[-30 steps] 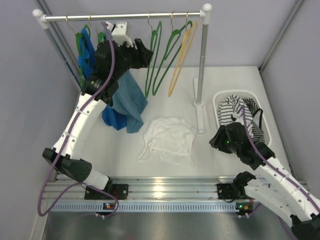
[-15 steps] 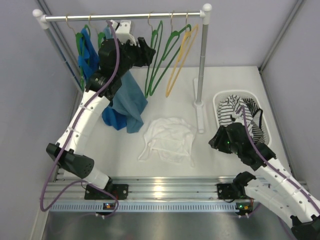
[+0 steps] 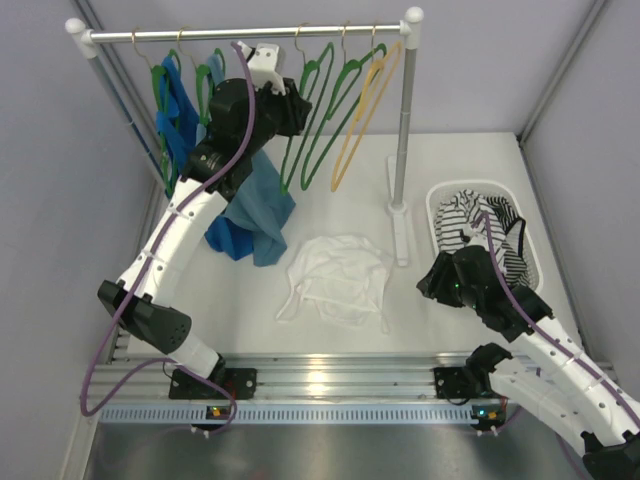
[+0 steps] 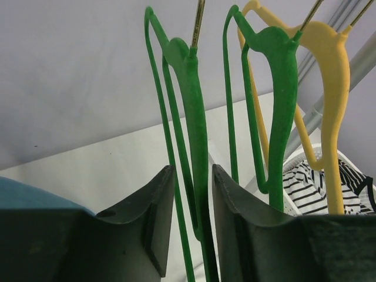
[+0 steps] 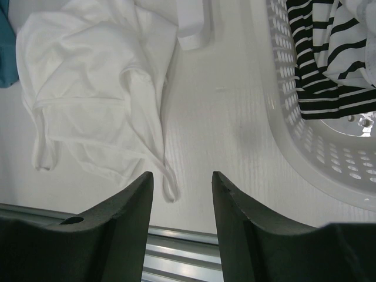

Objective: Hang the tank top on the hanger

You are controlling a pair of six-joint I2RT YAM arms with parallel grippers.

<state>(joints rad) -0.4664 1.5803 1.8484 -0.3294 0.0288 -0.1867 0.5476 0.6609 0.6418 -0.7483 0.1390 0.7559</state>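
One green hanger (image 4: 197,117) on rail (image 3: 250,32) sits between left gripper (image 4: 192,173) fingers; gap narrow, cannot tell if pinched. Squeeze firmly, then lift straight off rail. Right gripper (image 5: 182,176) half spread, empty. Tank top (image 3: 335,280) crumpled near tabletop (image 3: 470,170) front edge, centre

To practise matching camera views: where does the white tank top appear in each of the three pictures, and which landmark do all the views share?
Top external: white tank top lies crumpled mid-table, between the arms.
Left wrist: not in it.
Right wrist: fills the upper left.
Shared landmark: the white basket holding the striped garment, on the right in all three views.
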